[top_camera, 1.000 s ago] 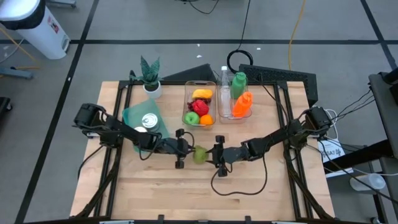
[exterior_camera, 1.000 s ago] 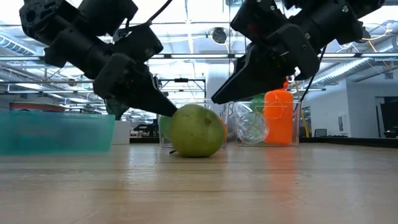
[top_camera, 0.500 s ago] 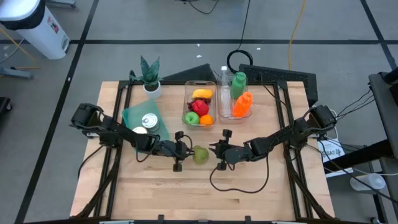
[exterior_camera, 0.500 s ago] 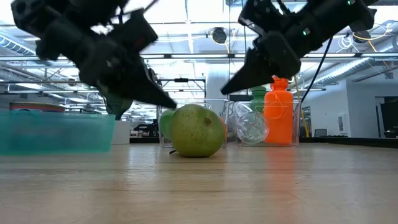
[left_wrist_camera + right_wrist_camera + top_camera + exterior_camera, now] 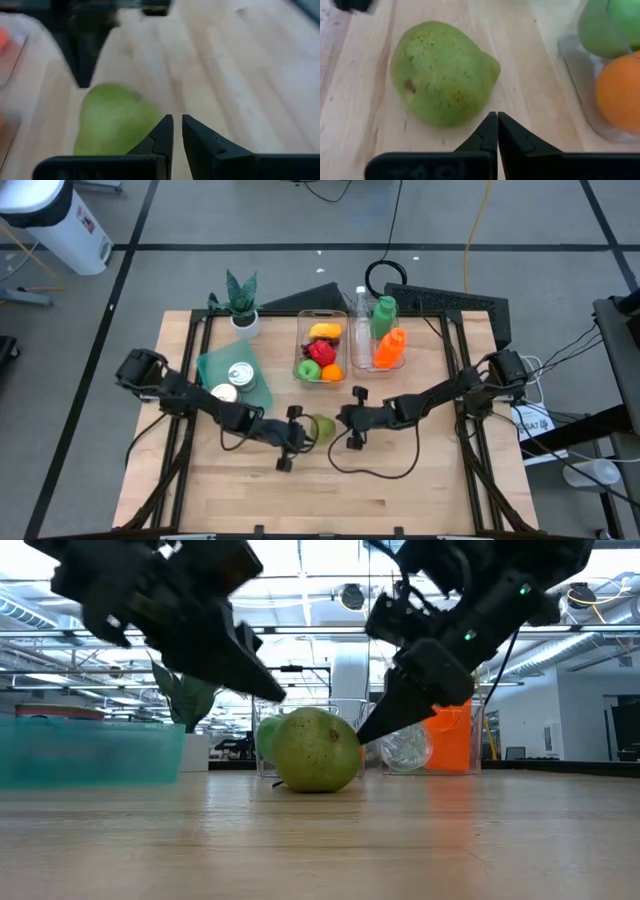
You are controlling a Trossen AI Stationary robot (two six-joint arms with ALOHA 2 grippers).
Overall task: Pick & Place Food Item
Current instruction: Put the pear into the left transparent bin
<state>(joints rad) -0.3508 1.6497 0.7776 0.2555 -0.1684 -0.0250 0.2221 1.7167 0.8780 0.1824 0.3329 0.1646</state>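
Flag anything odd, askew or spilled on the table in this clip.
The pear lies loose on the bare table, apart from the clear bin holding the other fruit. Left gripper and right gripper flank it, both shut, neither holding it. Nothing looks spilled or damaged.

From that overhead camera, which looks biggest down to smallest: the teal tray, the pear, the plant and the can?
1. Teal tray.
2. Plant, pot included.
3. Can and pear look about alike, and the pear is partly hidden by the left pincer, so I won't rank them.
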